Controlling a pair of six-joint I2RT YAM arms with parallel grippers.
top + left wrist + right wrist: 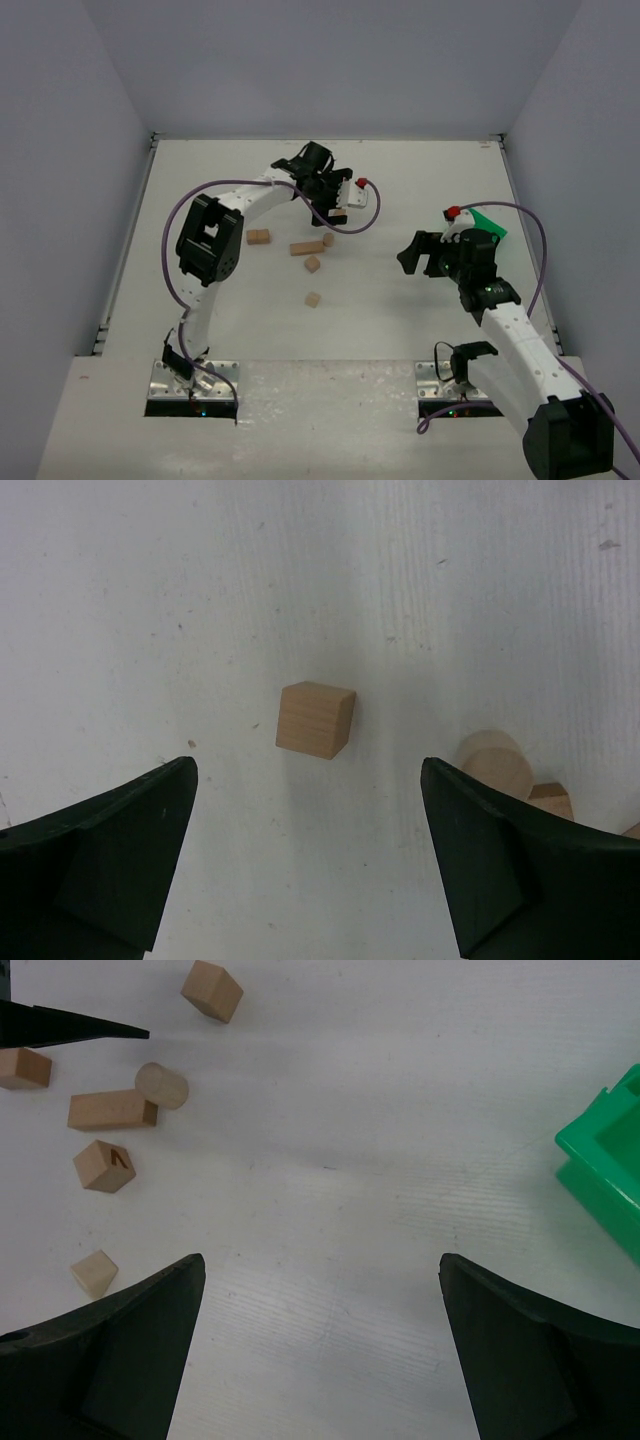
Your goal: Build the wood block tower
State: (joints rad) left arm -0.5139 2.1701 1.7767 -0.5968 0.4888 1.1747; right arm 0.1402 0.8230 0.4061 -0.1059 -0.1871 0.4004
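1. Your left claw (308,780) hangs wide open, empty, over a wooden cube (316,719) on the tabletop (150,600).
2. Your right claw (322,1260) gapes empty too, near the green bin (600,1155).
3. The bar (112,1110), cylinder (161,1085) and other cubes (104,1166) lie scattered, unstacked.

The bar (307,247) lies mid-table, a cube (258,237) left of it and a cylinder (328,239) at its right end. A second block (313,264) lies just before the bar, a third block (313,299) farther forward. The bin (492,225) sits well to the right.
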